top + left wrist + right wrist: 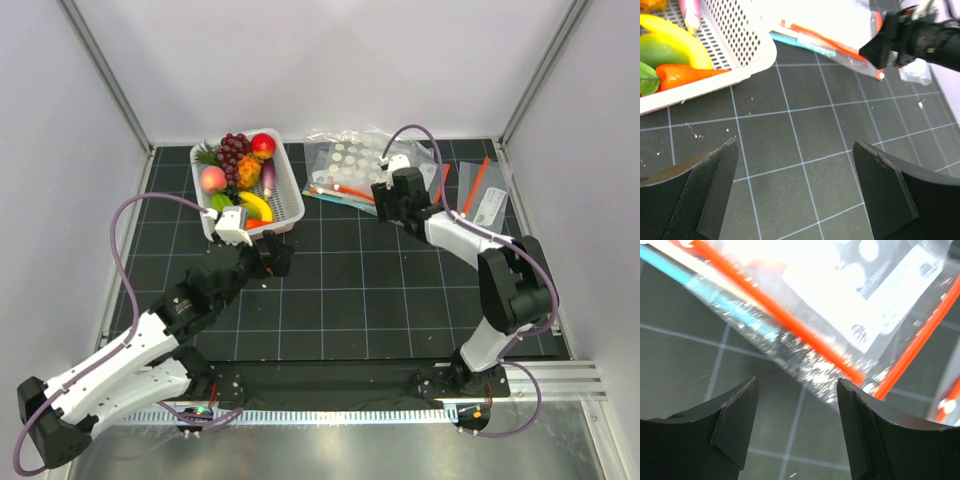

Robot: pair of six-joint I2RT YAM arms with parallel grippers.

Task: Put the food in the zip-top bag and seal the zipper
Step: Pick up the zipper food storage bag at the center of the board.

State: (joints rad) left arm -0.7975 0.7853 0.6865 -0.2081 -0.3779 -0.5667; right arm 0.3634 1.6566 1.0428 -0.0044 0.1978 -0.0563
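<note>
Black gridded mat (pixel 340 310) beneath the jaws; plain white walls (pixel 330 60) beyond and beside them; grey metal posts (pixel 105 75) at corners; bright, even light.

My jaws stand apart with nothing between them, low over the black gridded tabletop (pixel 685 365). Just ahead is the corner of a clear crinkly bag (pixel 805 362); can't tell if I'm touching it. An orange-red strip (pixel 785 316) runs diagonally along it, from top left down to near my right tip. A teal strip (pixel 725 306) lies parallel, just beside it on my side. A second orange-red strip (pixel 920 334) slants up to the right. A white printed label (pixel 885 297) sits between the two orange ones. The bag is blurred.
</note>
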